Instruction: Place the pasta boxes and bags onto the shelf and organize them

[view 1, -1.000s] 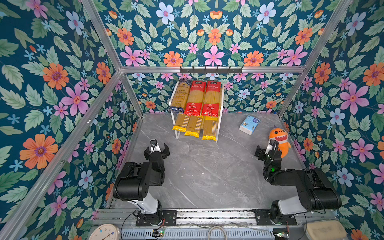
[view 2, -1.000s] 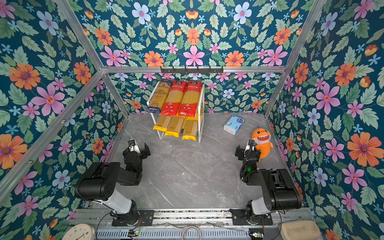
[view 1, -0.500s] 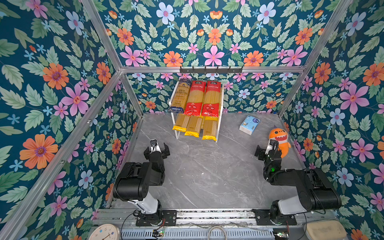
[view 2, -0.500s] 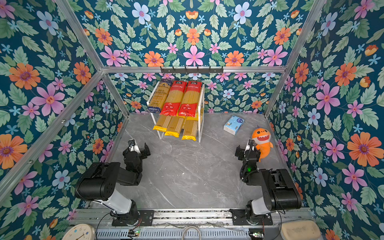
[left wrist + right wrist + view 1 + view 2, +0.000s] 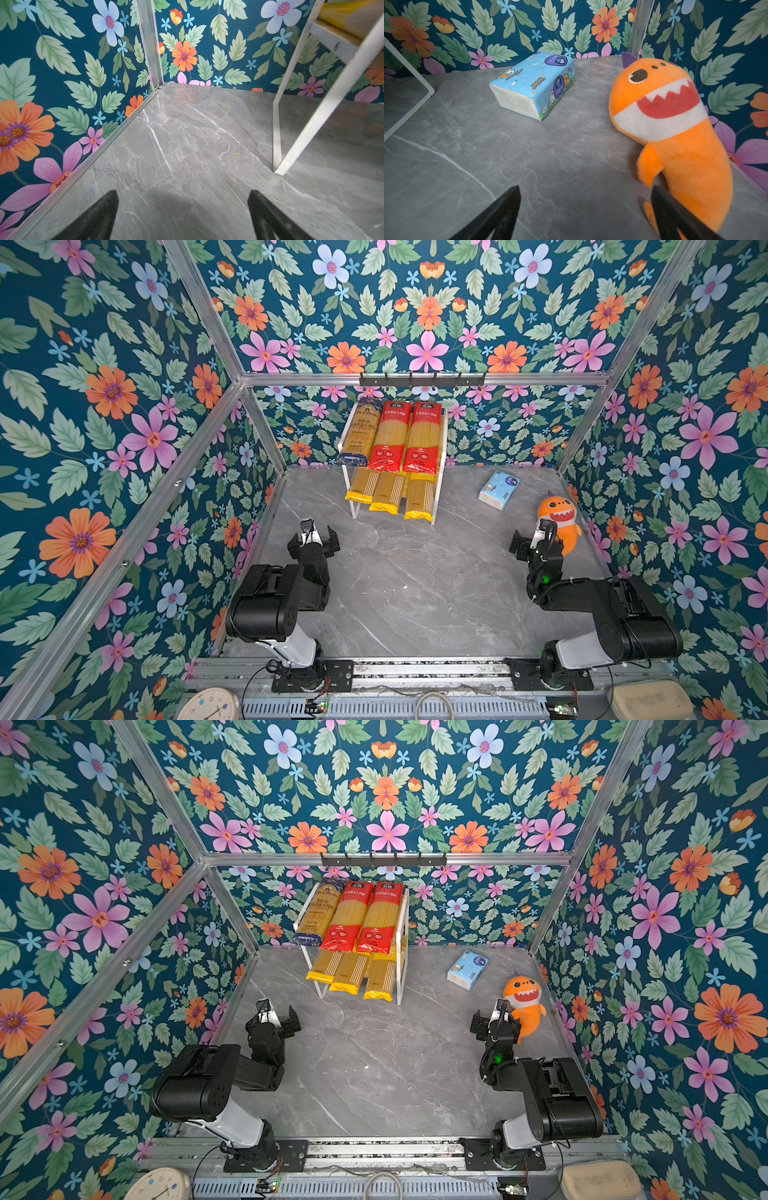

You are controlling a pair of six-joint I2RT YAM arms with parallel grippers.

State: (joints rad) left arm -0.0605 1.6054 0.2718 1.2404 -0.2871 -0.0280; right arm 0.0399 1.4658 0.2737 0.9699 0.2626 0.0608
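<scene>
While both arms are sitting folded near the front edge, the grey marble tabletop [image 5: 415, 593] is lying mostly bare between them. Floral wallpapered walls [image 5: 104, 406] are closing the space in on three sides, an aluminium frame [image 5: 199, 414] is running along their corners, and a black hook rail [image 5: 422, 379] is hanging on the back bar.

The shelf [image 5: 435, 506] is standing at the back of the table, just under that rail, and it is carrying all six pasta packs. On the slanted upper board the navy pack [image 5: 360, 435] is lying at the left, with the two red packs [image 5: 388, 439] [image 5: 423, 439] lying side by side to its right. On the lower board the three yellow packs [image 5: 363, 487] [image 5: 388, 493] [image 5: 419, 497] are lying in a row, their ends poking out past the front.

A blue tissue pack [image 5: 498, 489] is lying on the table to the right of the shelf, and an orange shark plush [image 5: 559, 518] is leaning by the right wall.

The left gripper [image 5: 313, 539] is hovering over bare marble with its jaws spread wide, gripping nothing. The right gripper [image 5: 585, 209] is likewise gaping wide and empty; the plush is sitting just beside one finger, and contact cannot be told.
</scene>
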